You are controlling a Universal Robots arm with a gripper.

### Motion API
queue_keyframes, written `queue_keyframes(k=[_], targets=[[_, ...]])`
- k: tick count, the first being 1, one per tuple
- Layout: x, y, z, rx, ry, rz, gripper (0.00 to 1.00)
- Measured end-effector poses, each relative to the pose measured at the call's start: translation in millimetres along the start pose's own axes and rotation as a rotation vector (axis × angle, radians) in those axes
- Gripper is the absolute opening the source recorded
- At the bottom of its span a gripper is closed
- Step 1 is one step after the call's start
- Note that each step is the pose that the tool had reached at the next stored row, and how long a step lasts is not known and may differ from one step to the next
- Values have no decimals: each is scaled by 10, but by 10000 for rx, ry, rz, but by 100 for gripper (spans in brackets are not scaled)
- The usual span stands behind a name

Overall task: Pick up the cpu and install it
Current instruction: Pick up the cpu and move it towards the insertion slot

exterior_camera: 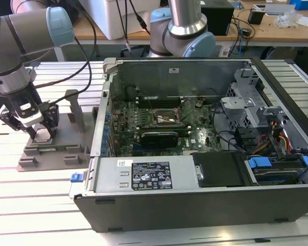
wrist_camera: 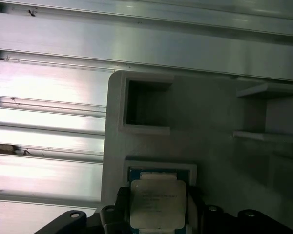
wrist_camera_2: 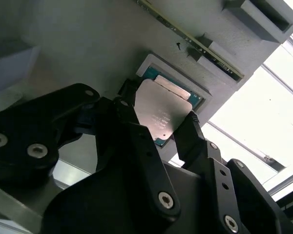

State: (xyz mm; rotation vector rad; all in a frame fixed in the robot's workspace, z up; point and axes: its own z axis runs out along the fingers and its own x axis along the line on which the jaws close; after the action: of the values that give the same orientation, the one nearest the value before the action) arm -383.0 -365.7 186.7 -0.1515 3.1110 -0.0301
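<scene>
Your cpu (wrist_camera_2: 162, 108) sits in its pocket on the grey tray (wrist_camera: 212, 122), at the exterior view's left. It's light and stiff, with a slick metal top and a delicate underside, so only take it by opposite edges. The gripper (wrist_camera_2: 158, 118) looks pinched on those edges, jaws barely chip-wide.

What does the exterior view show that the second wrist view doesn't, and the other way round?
Exterior view adds the wider scene: the open computer case, its motherboard with the socket, and the arm over the grey tray on the exterior view's left, outside the case. Second wrist view adds the close-up: the cpu, silvery top up, at the tray's square recess, with a black finger against each of two opposite edges. Both share the gripper and the tray.
</scene>
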Motion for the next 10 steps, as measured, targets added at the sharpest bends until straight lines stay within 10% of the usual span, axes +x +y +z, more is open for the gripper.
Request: queue_keyframes(k=[10], targets=[[0, -1, 1, -1, -2, 0, 55]])
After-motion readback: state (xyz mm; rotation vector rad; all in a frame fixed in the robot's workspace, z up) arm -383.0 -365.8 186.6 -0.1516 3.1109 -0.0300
